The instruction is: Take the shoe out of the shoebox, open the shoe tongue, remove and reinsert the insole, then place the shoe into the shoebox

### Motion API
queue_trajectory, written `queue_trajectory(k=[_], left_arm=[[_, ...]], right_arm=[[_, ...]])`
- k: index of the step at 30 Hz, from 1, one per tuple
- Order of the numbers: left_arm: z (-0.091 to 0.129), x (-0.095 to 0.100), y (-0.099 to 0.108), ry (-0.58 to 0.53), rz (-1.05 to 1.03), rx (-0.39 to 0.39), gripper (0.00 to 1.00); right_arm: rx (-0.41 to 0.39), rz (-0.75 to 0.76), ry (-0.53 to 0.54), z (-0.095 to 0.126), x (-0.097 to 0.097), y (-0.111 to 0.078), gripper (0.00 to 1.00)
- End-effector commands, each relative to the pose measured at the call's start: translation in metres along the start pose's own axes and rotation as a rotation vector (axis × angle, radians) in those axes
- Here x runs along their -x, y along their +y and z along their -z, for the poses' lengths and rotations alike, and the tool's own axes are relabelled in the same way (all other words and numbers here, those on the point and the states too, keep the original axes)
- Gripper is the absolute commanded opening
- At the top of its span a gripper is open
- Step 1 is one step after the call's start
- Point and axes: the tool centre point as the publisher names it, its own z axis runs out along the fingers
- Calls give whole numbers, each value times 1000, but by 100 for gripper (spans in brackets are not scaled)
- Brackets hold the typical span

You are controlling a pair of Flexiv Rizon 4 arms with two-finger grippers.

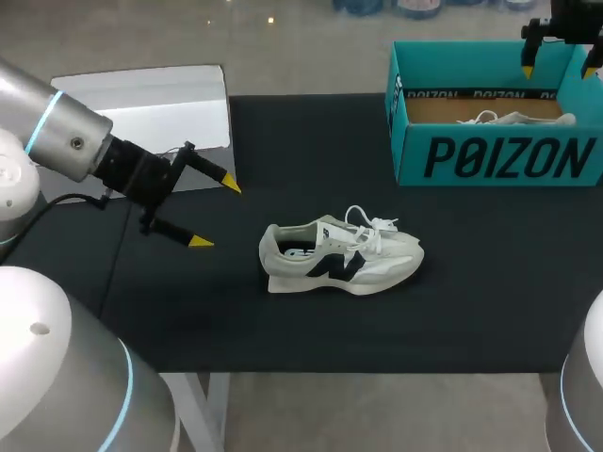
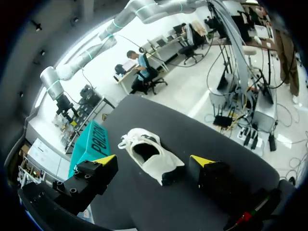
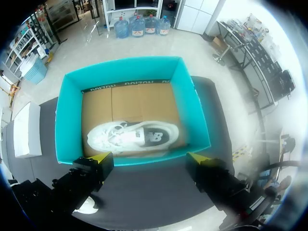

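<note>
**1. Shoe pos.** We find the shoe (image 1: 339,256) out of the shoebox (image 1: 499,158). It is on the dark mat (image 1: 490,301) near mid-table, well apart from the box. The heel faces our left side and the toe our right. It appears to sit on its sole w/ a slight lean, but we cannot confirm the lean. The laces (image 1: 369,224) lie loose over the tongue area. We judge the tongue as not yet opened.

**2. Grippers.** The left gripper (image 1: 215,214) hovers beside the heel, fingers spread wide, holding nothing. In the left wrist view the heel lies just ahead of the two tips, w/ no contact. The right gripper (image 1: 560,71) hangs above the shoebox, fingers likewise apart and empty.

**3. Other items.** A second shoe (image 3: 132,137) sits upright inside the shoebox, along one long wall. A white box (image 1: 160,104) rests at the table's left rear.

**4. Hazards (our est.).**
- a) A one-sided push at the heel may slide or tip the shoe, since nothing braces the toe.
- b) Loose laces may snag on a yellow tip during tongue opening and drag the shoe.
- c) The insole may buckle on reinsertion if the tongue is not pulled fully back.
- d) The second shoe takes up part of the box floor, so the return placement may land on it or catch the wall.
</note>
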Motion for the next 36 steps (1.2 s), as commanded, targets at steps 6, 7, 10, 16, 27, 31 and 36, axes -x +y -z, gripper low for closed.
queue_trajectory(k=[6,7,10,16,27,31,36], left_arm=[[-7,-17,9,-129,181,-189,100],[-8,-21,11,-150,235,-245,100],[-13,-33,19,-183,376,-359,100],[-27,-53,35,-217,589,-454,100],[-62,-65,59,-186,796,-463,100],[-74,-67,64,-180,817,-451,100],[-89,-69,68,-165,823,-427,100]], right_arm=[[0,0,-1,0,0,0,100],[0,0,-1,0,0,0,100],[0,0,-1,0,0,0,100],[0,0,-1,0,0,0,100],[0,0,-1,0,0,0,100],[0,0,-1,0,0,0,100],[0,0,-1,0,0,0,100]])
